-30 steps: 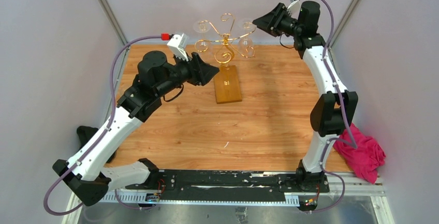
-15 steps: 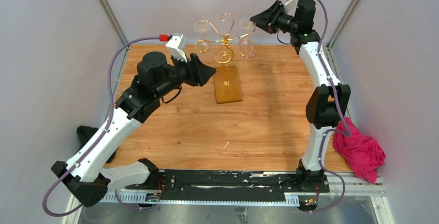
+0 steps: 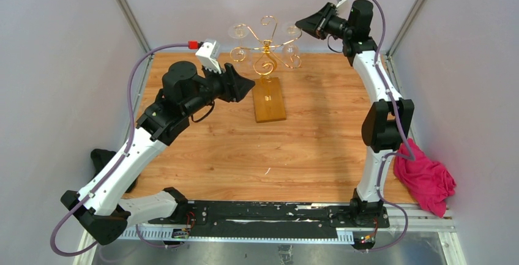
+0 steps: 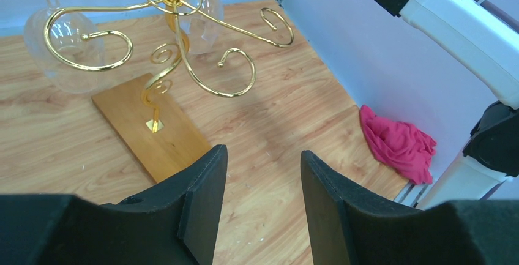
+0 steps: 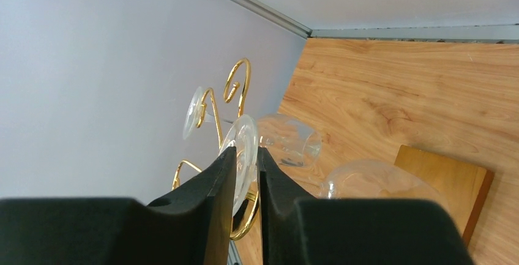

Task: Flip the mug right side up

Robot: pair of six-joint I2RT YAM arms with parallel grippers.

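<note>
Up at the gold rack (image 3: 265, 51), the right gripper (image 5: 246, 155) is pinched narrow on the round foot of a glass (image 5: 243, 131) hanging there, foot on the hooks, stem upright, bowl downward. Left gripper (image 4: 263, 155) stands half open, holding nothing, above the table (image 4: 294, 112) near the rack's wooden base (image 4: 153, 127).

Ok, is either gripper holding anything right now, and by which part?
The right gripper looks pinched on a wine glass hanging on the gold rack, gripping the edge of its round foot. The left gripper is open and empty.
</note>
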